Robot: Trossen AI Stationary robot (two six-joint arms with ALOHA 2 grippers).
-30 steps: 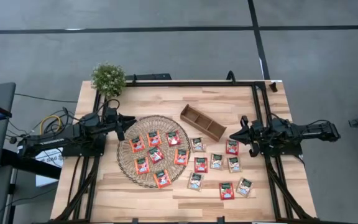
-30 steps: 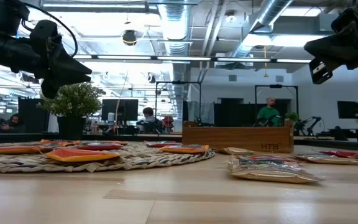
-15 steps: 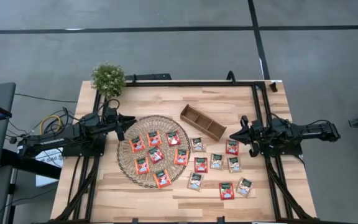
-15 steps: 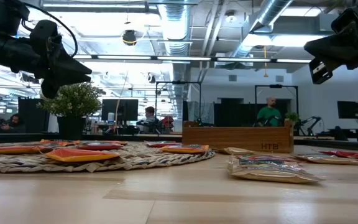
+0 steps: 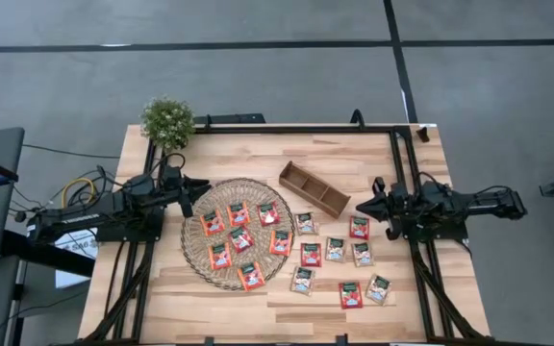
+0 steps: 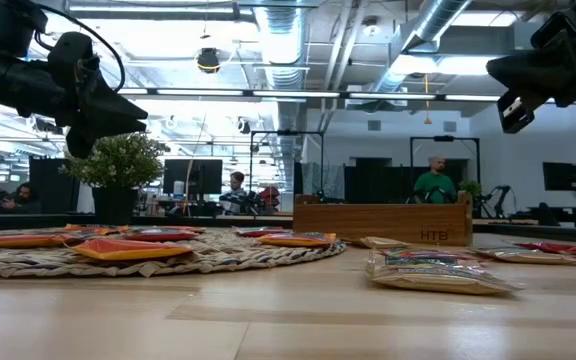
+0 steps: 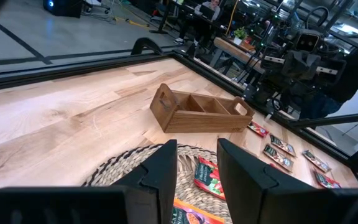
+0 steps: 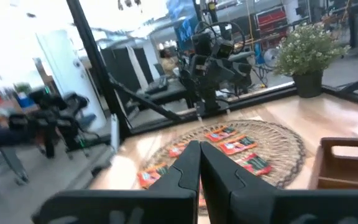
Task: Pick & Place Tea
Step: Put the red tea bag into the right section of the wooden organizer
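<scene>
Tea sachets (image 5: 241,238) lay partly on the wicker mat (image 5: 196,256), the rest loose on the worktop beside and below the wooden compartment tray (image 5: 314,189). Left end effector (image 5: 187,194) hovered part-open and empty at the mat's upper-left edge; right end effector (image 5: 367,209) hung closed, empty, right of the tray near a red sachet (image 5: 359,227). Next move likely needed open fingers, then a straight descent onto one isolated sachet, pinching its edges.

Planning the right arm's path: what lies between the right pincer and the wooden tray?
High view: only bare tabletop between right pincer and wooden tray; the nearest tea sachet lies just beside that line.
</scene>
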